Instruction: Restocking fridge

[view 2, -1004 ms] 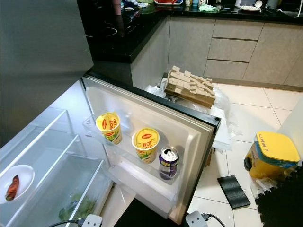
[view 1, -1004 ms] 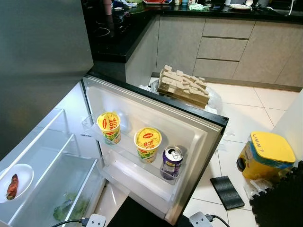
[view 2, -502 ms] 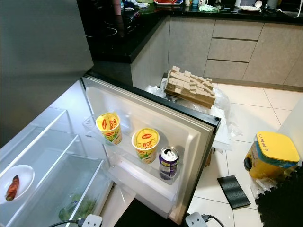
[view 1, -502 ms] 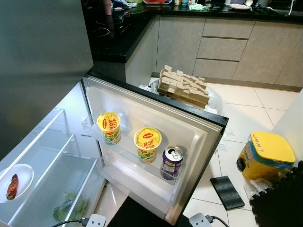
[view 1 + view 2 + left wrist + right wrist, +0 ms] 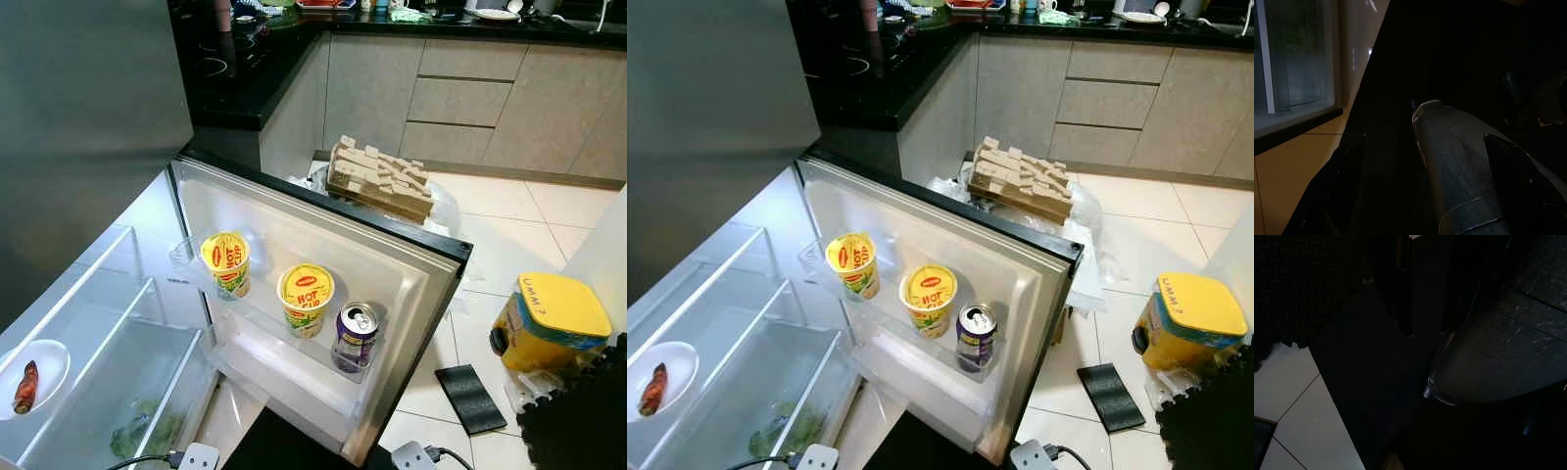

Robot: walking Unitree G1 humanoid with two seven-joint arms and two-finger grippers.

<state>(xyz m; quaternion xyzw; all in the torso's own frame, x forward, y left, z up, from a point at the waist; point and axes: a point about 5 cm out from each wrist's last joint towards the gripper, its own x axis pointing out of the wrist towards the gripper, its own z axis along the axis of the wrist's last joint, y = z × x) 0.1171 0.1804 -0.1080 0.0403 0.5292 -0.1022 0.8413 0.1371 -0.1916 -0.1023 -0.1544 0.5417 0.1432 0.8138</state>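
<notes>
The fridge door stands wide open before me. Its door shelf holds two yellow cup noodles and a purple drink can, all upright in a row. Inside the fridge, a white plate carries a small reddish piece of food on a glass shelf. Leafy greens lie in the clear drawer below. In the dark left wrist view, my left gripper hangs idle and open beside the fridge's lit drawer front. My right gripper hangs idle over dark floor mat and white tiles.
A stack of brown moulded cardboard on plastic wrap lies on the floor behind the door. To the right are a yellow-lidded tub, a small black pad and a black foam mat. My wrist cameras show at the near edge. Kitchen cabinets line the back.
</notes>
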